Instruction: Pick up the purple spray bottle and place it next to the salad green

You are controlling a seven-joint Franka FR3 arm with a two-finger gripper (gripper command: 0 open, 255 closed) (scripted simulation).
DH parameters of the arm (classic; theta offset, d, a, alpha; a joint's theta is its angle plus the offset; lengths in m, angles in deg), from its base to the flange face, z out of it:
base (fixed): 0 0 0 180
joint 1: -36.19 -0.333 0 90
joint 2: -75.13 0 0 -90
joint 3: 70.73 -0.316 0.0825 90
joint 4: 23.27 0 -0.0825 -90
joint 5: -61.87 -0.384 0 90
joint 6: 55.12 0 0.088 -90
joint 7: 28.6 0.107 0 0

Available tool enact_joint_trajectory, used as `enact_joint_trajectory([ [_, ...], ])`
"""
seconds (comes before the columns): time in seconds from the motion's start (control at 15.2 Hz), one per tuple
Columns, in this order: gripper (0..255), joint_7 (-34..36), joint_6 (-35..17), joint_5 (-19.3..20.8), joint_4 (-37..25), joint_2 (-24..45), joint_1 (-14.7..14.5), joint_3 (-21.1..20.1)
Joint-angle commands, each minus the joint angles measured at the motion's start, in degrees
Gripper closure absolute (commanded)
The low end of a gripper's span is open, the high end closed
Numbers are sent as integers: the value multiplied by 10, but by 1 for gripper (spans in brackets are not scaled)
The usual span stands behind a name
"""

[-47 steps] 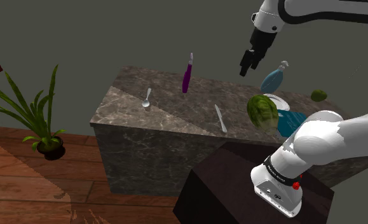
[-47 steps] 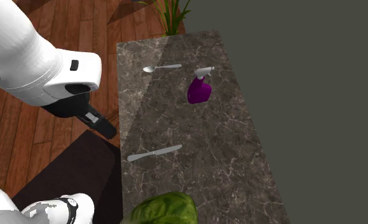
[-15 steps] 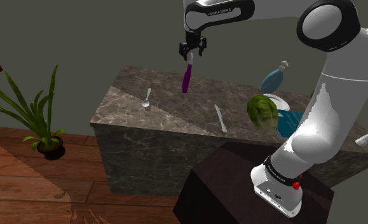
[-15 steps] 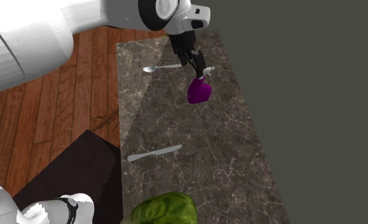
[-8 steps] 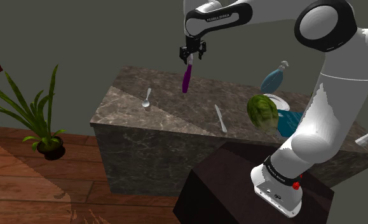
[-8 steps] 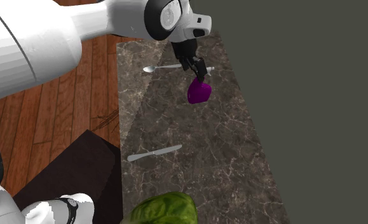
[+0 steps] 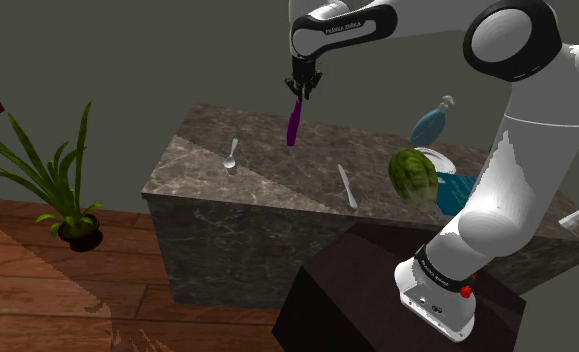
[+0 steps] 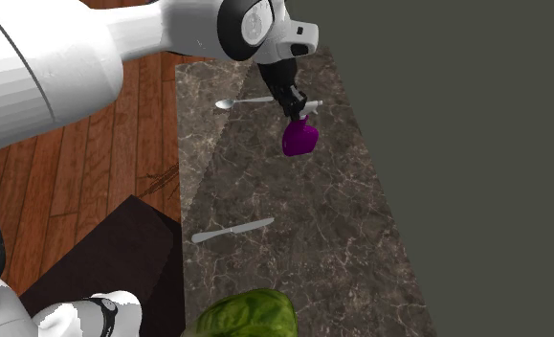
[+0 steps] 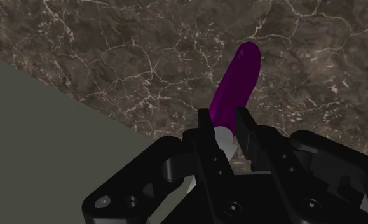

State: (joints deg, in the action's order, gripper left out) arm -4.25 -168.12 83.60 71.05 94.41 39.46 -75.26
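At the far edge of the counter (image 7: 267, 165), in the shoulder view, my claw (image 7: 299, 92) caps the bottle (image 7: 293, 125), well apart from the salad green (image 7: 414, 175). In the second exterior view the bottle stands near a spoon (image 8: 244, 101). In the wrist view my fingers (image 9: 204, 130) clasp its white neck. The grasp looks made, so next I should lift it.

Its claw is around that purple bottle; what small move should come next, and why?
Probably lift it straight up a little. The gripper appears shut on the neck of the purple spray bottle, which stands on the stone counter, far from the salad green.
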Motion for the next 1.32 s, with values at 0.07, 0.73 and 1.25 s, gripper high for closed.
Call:
enact_joint_trajectory([
  [0.07,255,0,0,0,0,0,0,0],
  [0.73,255,-14,39,-6,-31,-10,-1,-2],
  [1.25,255,-31,94,-12,-81,-17,-3,-3],
])
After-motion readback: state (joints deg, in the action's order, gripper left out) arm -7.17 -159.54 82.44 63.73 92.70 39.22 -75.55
